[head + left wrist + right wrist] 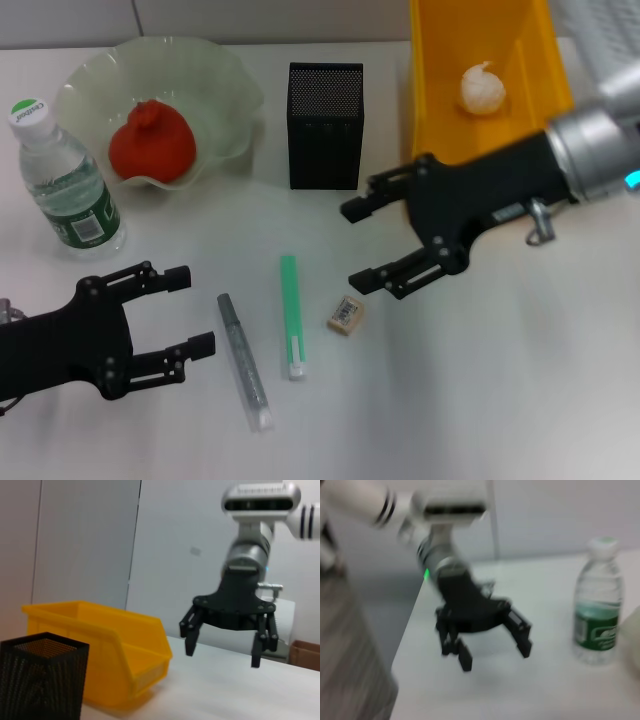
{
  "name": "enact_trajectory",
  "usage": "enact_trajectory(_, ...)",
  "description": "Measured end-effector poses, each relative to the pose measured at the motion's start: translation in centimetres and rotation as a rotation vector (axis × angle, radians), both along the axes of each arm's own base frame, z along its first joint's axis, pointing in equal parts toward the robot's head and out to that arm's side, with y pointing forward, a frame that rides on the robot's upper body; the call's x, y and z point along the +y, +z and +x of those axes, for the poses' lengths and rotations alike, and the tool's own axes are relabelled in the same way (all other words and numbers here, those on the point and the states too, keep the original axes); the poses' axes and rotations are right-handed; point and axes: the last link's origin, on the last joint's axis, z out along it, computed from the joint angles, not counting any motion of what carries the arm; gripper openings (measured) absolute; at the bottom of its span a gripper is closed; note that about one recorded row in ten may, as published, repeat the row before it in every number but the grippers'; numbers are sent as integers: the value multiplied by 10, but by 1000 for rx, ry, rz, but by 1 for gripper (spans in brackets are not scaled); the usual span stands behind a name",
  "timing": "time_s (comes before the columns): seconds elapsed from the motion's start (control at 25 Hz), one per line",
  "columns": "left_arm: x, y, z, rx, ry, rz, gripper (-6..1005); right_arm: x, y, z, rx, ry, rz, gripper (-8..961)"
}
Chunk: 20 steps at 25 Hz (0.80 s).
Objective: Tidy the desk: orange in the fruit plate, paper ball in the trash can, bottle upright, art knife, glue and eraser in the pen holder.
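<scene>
Right gripper point(368, 243) hangs with jaws spread, empty, over mid-desk point(480, 400). Eraser point(345, 315) lies just below its lower finger, toward the desk's front edge, long axis roughly diagonal; right arm is clearly nearer, so it's likely the next pick. Left gripper point(195, 310) is also spread and empty near the front-left corner.

Count:
- one orange point(151, 143), in the plate point(225, 85)
- one paper ball point(482, 88), in the yellow bin point(435, 100)
- one bottle point(65, 185), upright, left edge
- one mesh pen holder point(325, 125)
- one green stick point(291, 315) and one grey stick point(243, 360) lying flat, long axes running front to back
</scene>
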Motion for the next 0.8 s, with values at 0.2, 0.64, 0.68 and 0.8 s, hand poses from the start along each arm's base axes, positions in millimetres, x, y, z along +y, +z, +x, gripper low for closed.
enact_trajectory(0.2,-3,-2,-1,-10,12,-30,800,13,-26,-48,-271,259,-58,783)
enact_trajectory(0.64,-2,2,-3,-11,21,-34,799,1,-83,-90,-549,704,-99,781)
enact_trajectory(0.68,-2,2,-3,-12,24,-38,799,-2,-90,-92,-581,772,-103,781)
enact_trajectory(0.8,-1,2,-3,-11,27,-40,800,-5,-97,-93,-607,838,-110,781)
